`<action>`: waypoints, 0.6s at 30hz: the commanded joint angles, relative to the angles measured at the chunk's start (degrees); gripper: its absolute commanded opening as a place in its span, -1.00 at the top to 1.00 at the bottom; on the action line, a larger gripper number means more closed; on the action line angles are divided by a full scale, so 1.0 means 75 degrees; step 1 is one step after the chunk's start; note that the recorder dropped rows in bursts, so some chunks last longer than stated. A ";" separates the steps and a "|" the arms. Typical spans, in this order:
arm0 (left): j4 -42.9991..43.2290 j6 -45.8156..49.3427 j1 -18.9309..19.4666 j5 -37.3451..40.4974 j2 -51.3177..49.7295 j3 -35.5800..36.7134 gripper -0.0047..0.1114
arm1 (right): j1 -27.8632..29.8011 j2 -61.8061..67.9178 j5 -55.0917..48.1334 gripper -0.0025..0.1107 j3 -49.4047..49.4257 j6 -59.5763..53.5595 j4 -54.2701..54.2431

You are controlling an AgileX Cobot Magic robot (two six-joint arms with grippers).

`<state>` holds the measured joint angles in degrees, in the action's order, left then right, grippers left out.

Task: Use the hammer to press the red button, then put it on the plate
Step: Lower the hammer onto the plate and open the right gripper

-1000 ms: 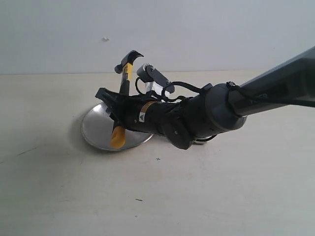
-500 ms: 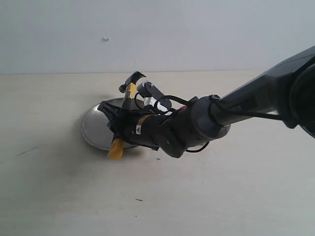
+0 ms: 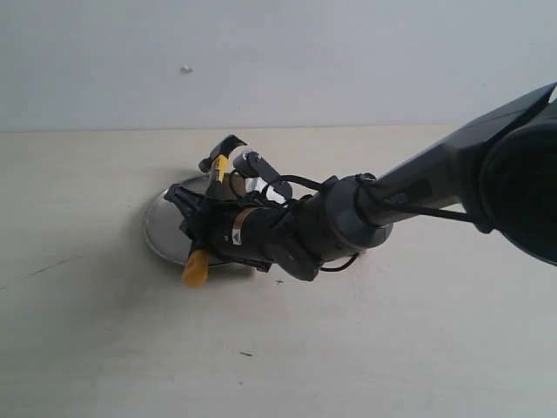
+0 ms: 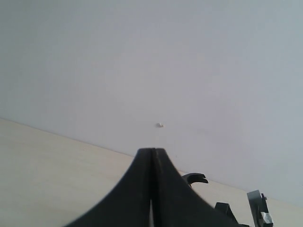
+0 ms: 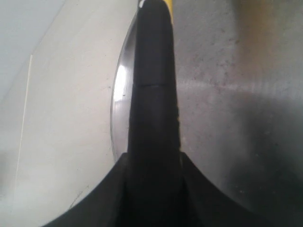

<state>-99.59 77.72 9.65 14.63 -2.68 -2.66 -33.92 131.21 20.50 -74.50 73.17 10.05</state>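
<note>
Over the last second the right arm [image 3: 418, 187] has sunk lower and reached a little further left. It has carried the hammer [image 3: 222, 164] down with it, so the dark head now sits much nearer the surface [image 3: 104, 348] and the yellow end cap has dropped toward the plate's near rim.

The pale surface fills the lower part of the exterior view, below a plain light wall [image 3: 278, 61]. The right arm crosses from the right edge toward the left of centre. White lettering runs along its dark forearm but is too small to read.

The plate [image 3: 161, 228] lies left of centre on the surface, and its right part is hidden behind the arm. The right hand [image 3: 198, 222] hangs over the plate with its fingers clamped on the hammer's black handle. The hammer is tilted, with the head up at the far side and the yellow cap low by the near rim. Whether the cap touches the plate cannot be told.

In the right wrist view the handle [image 5: 151, 94] runs between the fingers, over the rim of the brushed plate [image 5: 227, 118].

The left hand [image 4: 151, 189] has its fingers pressed together, holding nothing, and faces the wall.

A small sticker [image 3: 235, 225] on the right wrist shows a mark that cannot be read. A tiny white speck [image 3: 186, 69] sits on the wall.
</note>
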 commanded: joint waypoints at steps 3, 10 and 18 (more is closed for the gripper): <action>-0.0048 0.0001 -0.0009 0.0052 0.0035 0.0039 0.92 | -0.0011 -0.0080 0.0571 0.90 -0.0117 -0.0181 0.0191; -0.0048 0.0001 -0.0009 0.0052 0.0035 0.0039 0.92 | -0.0011 -0.0076 0.0571 0.81 -0.0117 -0.0167 0.0191; -0.0048 0.0001 -0.0009 0.0052 0.0035 0.0039 0.92 | -0.0011 -0.0076 -0.0108 0.81 -0.0279 -0.0145 0.0460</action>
<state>-99.59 77.72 9.65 14.63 -2.68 -2.66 -33.92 131.21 17.39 -75.53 73.58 11.25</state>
